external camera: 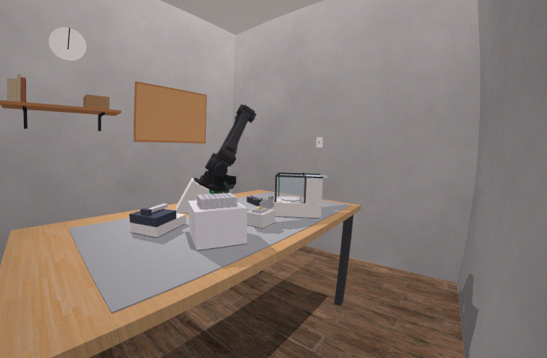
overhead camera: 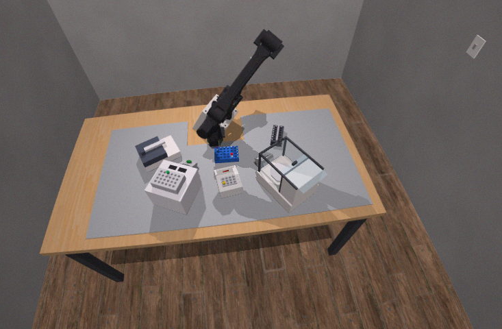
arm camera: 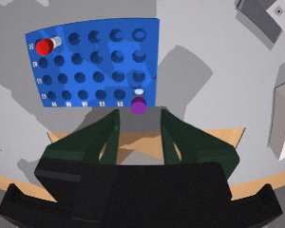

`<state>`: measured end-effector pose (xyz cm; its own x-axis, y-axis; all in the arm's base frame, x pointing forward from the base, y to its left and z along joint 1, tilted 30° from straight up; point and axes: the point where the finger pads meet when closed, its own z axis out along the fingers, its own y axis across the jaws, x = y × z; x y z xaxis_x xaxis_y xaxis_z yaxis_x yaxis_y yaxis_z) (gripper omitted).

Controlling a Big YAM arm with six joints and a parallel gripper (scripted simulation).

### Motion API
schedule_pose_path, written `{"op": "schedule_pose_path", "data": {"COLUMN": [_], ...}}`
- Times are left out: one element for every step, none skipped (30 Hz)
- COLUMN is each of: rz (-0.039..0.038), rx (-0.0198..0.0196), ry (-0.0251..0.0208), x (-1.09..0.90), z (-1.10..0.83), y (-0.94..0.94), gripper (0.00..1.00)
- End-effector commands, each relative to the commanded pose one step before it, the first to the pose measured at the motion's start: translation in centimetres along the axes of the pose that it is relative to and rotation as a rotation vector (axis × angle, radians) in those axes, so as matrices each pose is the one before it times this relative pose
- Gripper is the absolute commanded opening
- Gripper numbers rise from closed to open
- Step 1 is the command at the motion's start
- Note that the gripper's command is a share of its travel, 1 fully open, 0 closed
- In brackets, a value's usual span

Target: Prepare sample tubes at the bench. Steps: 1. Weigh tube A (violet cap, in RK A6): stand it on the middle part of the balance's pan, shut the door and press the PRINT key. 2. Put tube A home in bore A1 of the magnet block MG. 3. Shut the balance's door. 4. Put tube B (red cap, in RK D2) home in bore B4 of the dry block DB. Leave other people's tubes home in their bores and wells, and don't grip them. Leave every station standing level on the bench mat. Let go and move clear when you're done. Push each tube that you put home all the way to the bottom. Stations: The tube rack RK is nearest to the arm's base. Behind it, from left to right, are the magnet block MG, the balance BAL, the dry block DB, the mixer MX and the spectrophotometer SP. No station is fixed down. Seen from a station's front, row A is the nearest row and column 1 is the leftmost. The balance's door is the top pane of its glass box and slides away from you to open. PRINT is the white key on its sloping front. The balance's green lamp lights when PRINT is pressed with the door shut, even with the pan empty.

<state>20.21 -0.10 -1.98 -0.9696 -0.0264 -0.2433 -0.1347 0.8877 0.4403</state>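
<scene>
The blue tube rack (overhead camera: pixel 226 159) (arm camera: pixel 104 66) lies below my fingers. The violet-capped tube (arm camera: pixel 139 105) stands in its corner bore A6. The red-capped tube (overhead camera: pixel 231 154) (arm camera: pixel 45 47) stands in D2. My gripper (arm camera: pixel 140 115) is open partway and empty, its fingertips on either side of the violet cap in the wrist view, apparently above it. The balance (overhead camera: pixel 289 199) (external camera: pixel 299 209) has its glass door (overhead camera: pixel 307 176) slid back, with the pan (overhead camera: pixel 275 173) bare. The magnet block (overhead camera: pixel 277 134) and the dry block (overhead camera: pixel 229 188) (external camera: pixel 261 218) stand level. The gripper's fingertips are hidden in the exterior view.
A yellow-capped tube (overhead camera: pixel 223 182) (external camera: pixel 260 208) stands in the dry block. The white mixer (overhead camera: pixel 181 195) (external camera: pixel 218 227) holds a green-capped tube (overhead camera: pixel 167 172) and stands beside the dry block. The spectrophotometer (overhead camera: pixel 169 147) (external camera: pixel 152 218) stands farther over. The balance's dark frame posts rise high beside the rack area.
</scene>
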Motion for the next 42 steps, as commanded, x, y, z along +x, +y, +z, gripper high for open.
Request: {"op": "schedule_pose_path", "data": {"rz": [0.00869,-0.01046,0.00000,0.00000,0.00000,0.00000,0.00000,0.00000,0.00000,0.00000,0.00000,0.00000,0.00000,0.00000,0.00000,0.00000,0.00000,0.00000,0.00000,0.00000,0.00000,0.00000,0.00000,0.00000,0.00000,0.00000,0.00000,0.00000,0.00000,0.00000,0.00000,0.00000,0.00000,0.00000,0.00000,0.00000,0.00000,0.00000,0.00825,0.00009,0.00094,0.00001], "rx": [0.00566,0.00643,0.00000,0.00000,0.00000,0.00000,0.00000,0.00000,0.00000,0.00000,0.00000,0.00000,0.00000,0.00000,0.00000,0.00000,0.00000,0.00000,0.00000,0.00000,0.00000,0.00000,0.00000,0.00000,0.00000,0.00000,0.00000,0.00000,0.00000,0.00000,0.00000,0.00000,0.00000,0.00000,0.00000,0.00000,0.00000,0.00000,-0.00935,-0.00215,-0.00079,-0.00001], "ry": [-0.01364,-0.00913,0.00000,0.00000,0.00000,0.00000,0.00000,0.00000,0.00000,0.00000,0.00000,0.00000,0.00000,0.00000,0.00000,0.00000,0.00000,0.00000,0.00000,0.00000,0.00000,0.00000,0.00000,0.00000,0.00000,0.00000,0.00000,0.00000,0.00000,0.00000,0.00000,0.00000,0.00000,0.00000,0.00000,0.00000,0.00000,0.00000,0.01423,0.00384,0.00142,0.00002], "x": [-0.615,-0.452,0.000,0.000,0.000,0.000,0.000,0.000,0.000,0.000,0.000,0.000,0.000,0.000,0.000,0.000,0.000,0.000,0.000,0.000,0.000,0.000,0.000,0.000,0.000,0.000,0.000,0.000,0.000,0.000,0.000,0.000,0.000,0.000,0.000,0.000,0.000,0.000,0.658,0.200,0.098,0.001], "z": [0.146,-0.417,0.000,0.000,0.000,0.000,0.000,0.000,0.000,0.000,0.000,0.000,0.000,0.000,0.000,0.000,0.000,0.000,0.000,0.000,0.000,0.000,0.000,0.000,0.000,0.000,0.000,0.000,0.000,0.000,0.000,0.000,0.000,0.000,0.000,0.000,0.000,0.000,0.581,0.142,0.085,0.050], "y": [-0.274,-0.149,0.000,0.000,0.000,0.000,0.000,0.000,0.000,0.000,0.000,0.000,0.000,0.000,0.000,0.000,0.000,0.000,0.000,0.000,0.000,0.000,0.000,0.000,0.000,0.000,0.000,0.000,0.000,0.000,0.000,0.000,0.000,0.000,0.000,0.000,0.000,0.000,0.314,0.102,0.031,0.001], "gripper": [0.36,0.36,0.36,0.36,0.36,0.36,0.36,0.36,0.36,0.36,0.36,0.36,0.36,0.36,0.36,0.36,0.36,0.36,0.36,0.36,0.36,0.36,0.36,0.36,0.36,0.36,0.36,0.36,0.36,0.36,0.36,0.36,0.36,0.36,0.36,0.36,0.36,0.36,0.36,0.36,0.36,0.36]}}
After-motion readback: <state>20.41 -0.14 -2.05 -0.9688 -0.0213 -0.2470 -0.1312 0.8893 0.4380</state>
